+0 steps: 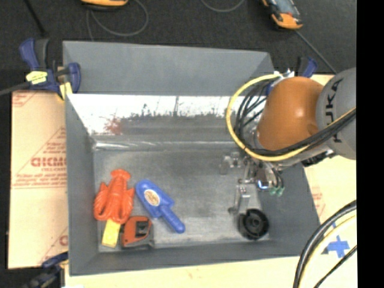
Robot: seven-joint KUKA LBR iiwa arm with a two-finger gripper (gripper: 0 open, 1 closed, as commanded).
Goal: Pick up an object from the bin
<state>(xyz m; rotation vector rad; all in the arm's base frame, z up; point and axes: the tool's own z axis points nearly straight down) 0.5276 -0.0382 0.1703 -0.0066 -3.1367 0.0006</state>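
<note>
Near lower right corner of grey bin [180, 71], a black round thing [253, 224] flat on the floor; just beyond it and slightly left, near or touching, cannot tell which, gripper [239, 204] pointing down under orange wrist cover [291, 113]; open or closed, cannot tell. Well apart, at lower left, close together: orange lobster toy [114, 200]; blue paddle-shaped toy [157, 204]; yellow block [110, 234]; orange tape measure [137, 231].
</note>
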